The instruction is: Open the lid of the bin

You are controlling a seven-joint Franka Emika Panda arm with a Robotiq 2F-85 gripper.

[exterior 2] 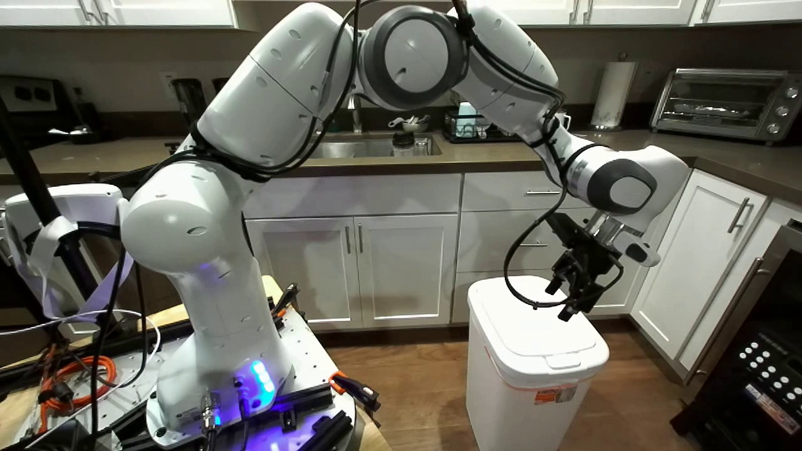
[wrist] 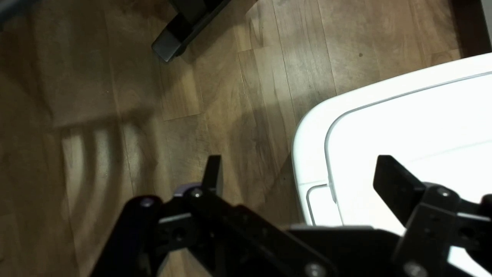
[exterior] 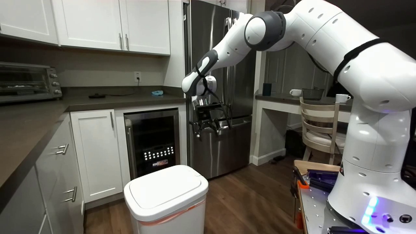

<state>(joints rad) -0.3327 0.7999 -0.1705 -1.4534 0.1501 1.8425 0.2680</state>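
The white bin (exterior: 172,224) stands on the floor, and it also shows in an exterior view (exterior 2: 520,401). Its flat white lid (exterior: 165,187) lies shut in the rim; it shows in an exterior view (exterior 2: 526,319) and at the right of the wrist view (wrist: 415,127). A small tab (exterior 2: 562,361) sits at one short edge of the bin's top and is partly hidden by my gripper in the wrist view (wrist: 323,207). My black gripper (wrist: 300,169) is open and empty above that end of the bin, apart from the lid. Both exterior views show it (exterior: 207,130) (exterior 2: 559,302).
White drawers and cabinets (exterior: 96,152) with a dark counter (exterior: 32,126) stand beside the bin. A steel fridge (exterior: 221,152) and a glass-door cooler (exterior: 152,143) stand behind it. The robot's base table (exterior: 313,208) carries clamps. A cable loop (exterior 2: 510,269) hangs by the gripper.
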